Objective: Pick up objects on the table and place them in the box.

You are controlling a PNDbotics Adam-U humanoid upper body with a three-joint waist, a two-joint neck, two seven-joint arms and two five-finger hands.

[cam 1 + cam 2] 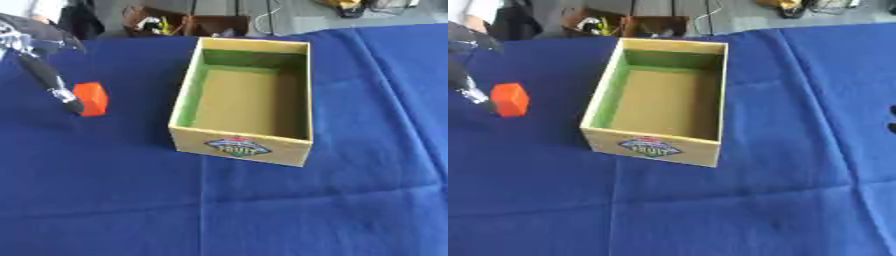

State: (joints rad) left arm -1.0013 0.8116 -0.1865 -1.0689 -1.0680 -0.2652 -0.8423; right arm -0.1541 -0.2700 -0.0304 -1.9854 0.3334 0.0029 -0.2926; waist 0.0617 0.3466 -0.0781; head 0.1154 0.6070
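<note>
1. The robot's left hand [61,92] comes in from the upper left, and a dark finger reaches down to the left face of the small orange-red block [91,98]. The hand is open and has not closed on the block.
2. The block sits on the blue cloth-covered table [262,210], left of the open cardboard box with green inner walls and a fruit label [297,150], and apart from it.
3. To grasp well, the thumb should meet the block's opposite face before any lift.
4. The lift must clear the box's left wall; the interior appears empty, so there is ample room to drop.
5. At the right edge of the right eye view, a dark shape shows, probably the right hand [892,119].
6. Open cloth lies in front of and to the right of the box.
</note>
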